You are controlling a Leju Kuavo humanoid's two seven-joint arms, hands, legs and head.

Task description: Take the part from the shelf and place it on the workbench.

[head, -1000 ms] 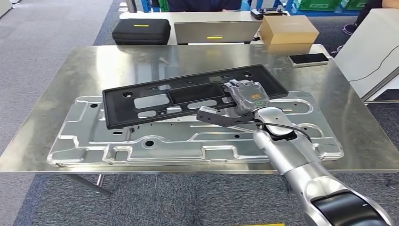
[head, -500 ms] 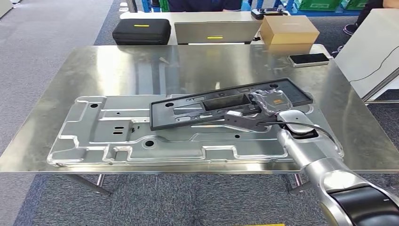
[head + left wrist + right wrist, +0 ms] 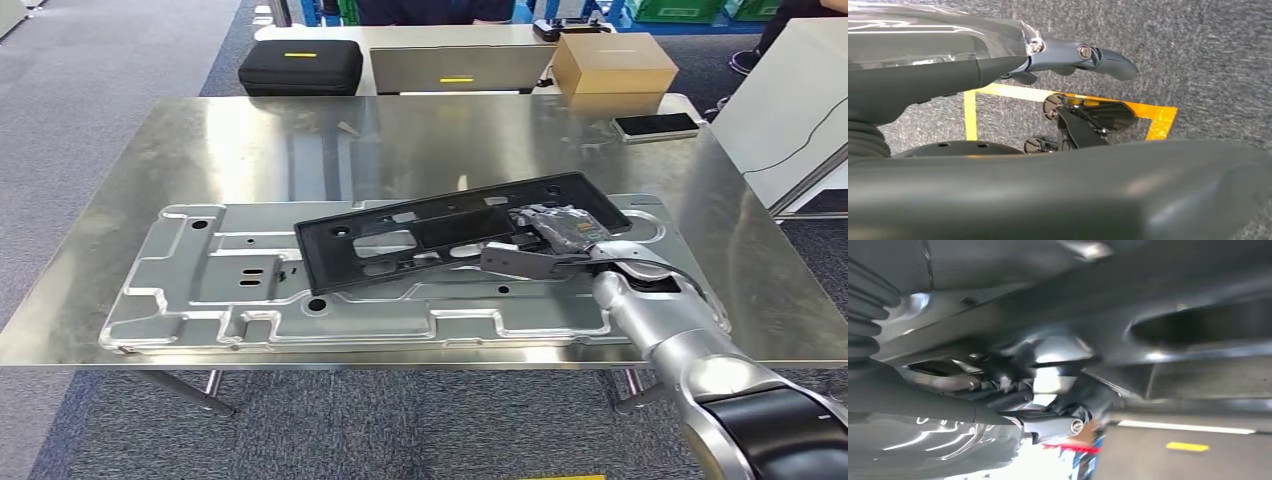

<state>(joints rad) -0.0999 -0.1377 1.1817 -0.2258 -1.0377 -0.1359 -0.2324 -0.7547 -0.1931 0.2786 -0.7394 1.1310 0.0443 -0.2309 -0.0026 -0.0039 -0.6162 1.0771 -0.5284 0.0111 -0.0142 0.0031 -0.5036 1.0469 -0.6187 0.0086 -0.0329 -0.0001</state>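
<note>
Right hand (image 3: 565, 232), at centre right of the frame, grips the long black plastic frame part (image 3: 455, 230), which has swung lower and leftward over the embossed grey metal panel (image 3: 200, 290) on the steel workbench (image 3: 250, 140); release looks imminent. Left hand's (image 3: 1068, 55) closure cannot be told.
</note>
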